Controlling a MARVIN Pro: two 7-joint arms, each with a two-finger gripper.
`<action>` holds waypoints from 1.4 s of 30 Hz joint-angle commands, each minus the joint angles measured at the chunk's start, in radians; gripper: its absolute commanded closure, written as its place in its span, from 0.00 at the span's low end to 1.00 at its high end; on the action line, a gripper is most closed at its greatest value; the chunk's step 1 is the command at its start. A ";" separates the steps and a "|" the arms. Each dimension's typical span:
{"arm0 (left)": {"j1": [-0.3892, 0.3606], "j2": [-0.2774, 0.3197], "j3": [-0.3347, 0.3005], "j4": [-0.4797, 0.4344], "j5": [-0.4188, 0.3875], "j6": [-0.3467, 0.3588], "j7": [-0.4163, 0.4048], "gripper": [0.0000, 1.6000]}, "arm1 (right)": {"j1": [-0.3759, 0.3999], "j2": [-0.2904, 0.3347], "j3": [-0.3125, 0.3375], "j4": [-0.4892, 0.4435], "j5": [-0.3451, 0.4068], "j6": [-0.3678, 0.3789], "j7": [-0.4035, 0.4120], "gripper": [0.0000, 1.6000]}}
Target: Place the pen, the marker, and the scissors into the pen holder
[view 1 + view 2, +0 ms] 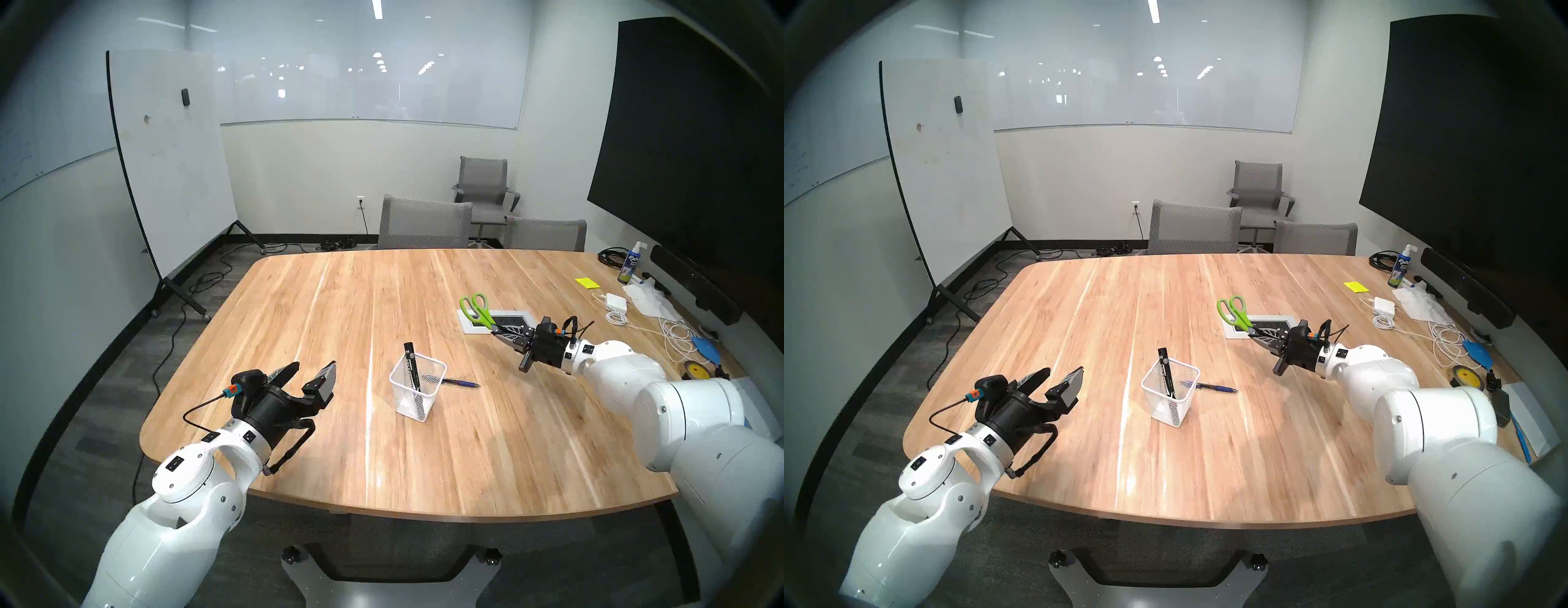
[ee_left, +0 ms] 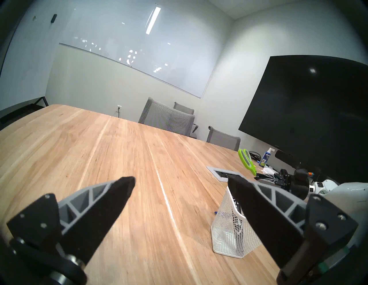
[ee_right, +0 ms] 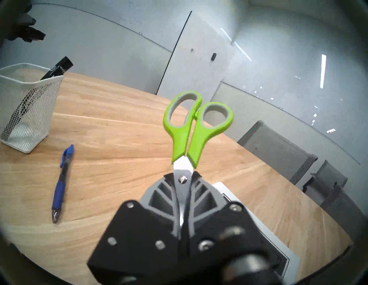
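Note:
The white mesh pen holder (image 1: 418,392) (image 1: 1171,392) (image 2: 229,228) (image 3: 25,107) stands mid-table with the black marker (image 1: 411,365) (image 1: 1164,369) (image 3: 59,67) leaning inside it. Flat on the wood just right of the holder lies the blue pen (image 1: 460,382) (image 1: 1216,387) (image 3: 61,181). My right gripper (image 1: 505,335) (image 1: 1265,339) (image 3: 182,183) is shut on the blades of the scissors (image 1: 477,310) (image 1: 1236,312) (image 2: 247,161) (image 3: 191,127), held above the table with the green handles pointing away. My left gripper (image 1: 312,371) (image 1: 1059,378) (image 2: 181,183) hovers open and empty to the holder's left.
A white-framed power outlet panel (image 1: 471,325) is set in the table under the scissors. Cables, a charger (image 1: 617,299), a yellow sticky pad (image 1: 587,282) and a spray bottle (image 1: 630,263) clutter the right edge. Grey chairs (image 1: 424,223) stand behind the far edge.

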 commanded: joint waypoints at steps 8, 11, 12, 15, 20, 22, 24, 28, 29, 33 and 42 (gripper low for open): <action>-0.004 -0.001 -0.002 -0.014 0.000 -0.002 -0.003 0.00 | 0.013 -0.012 0.022 -0.009 0.033 -0.037 0.082 1.00; -0.004 -0.002 -0.002 -0.012 0.001 -0.002 -0.004 0.00 | 0.004 -0.018 0.028 -0.009 0.037 -0.042 0.080 1.00; -0.005 -0.002 -0.002 -0.012 0.001 -0.002 -0.004 0.00 | 0.002 -0.020 0.031 -0.009 0.040 -0.042 0.087 1.00; -0.005 -0.003 -0.002 -0.011 0.002 -0.002 -0.005 0.00 | -0.002 -0.024 0.030 -0.009 0.038 -0.048 0.065 1.00; -0.006 -0.003 -0.001 -0.009 0.002 -0.002 -0.006 0.00 | -0.009 -0.032 0.035 -0.009 0.041 -0.057 0.065 1.00; -0.006 -0.004 -0.001 -0.009 0.003 -0.002 -0.007 0.00 | -0.012 -0.034 0.036 -0.009 0.041 -0.063 0.062 1.00; -0.007 -0.004 -0.001 -0.008 0.003 -0.002 -0.007 0.00 | -0.013 -0.036 0.038 -0.009 0.042 -0.069 0.062 1.00; -0.008 -0.005 -0.001 -0.006 0.003 -0.002 -0.009 0.00 | -0.017 -0.037 0.042 -0.010 0.042 -0.083 0.040 1.00; -0.008 -0.005 -0.001 -0.006 0.003 -0.002 -0.009 0.00 | -0.018 -0.038 0.044 -0.010 0.044 -0.084 0.036 1.00; -0.009 -0.006 -0.001 -0.004 0.004 -0.002 -0.010 0.00 | -0.026 -0.044 0.048 -0.011 0.045 -0.101 0.020 1.00; -0.011 -0.007 -0.001 0.000 0.005 -0.002 -0.013 0.00 | -0.032 -0.046 0.066 -0.017 0.056 -0.130 -0.006 1.00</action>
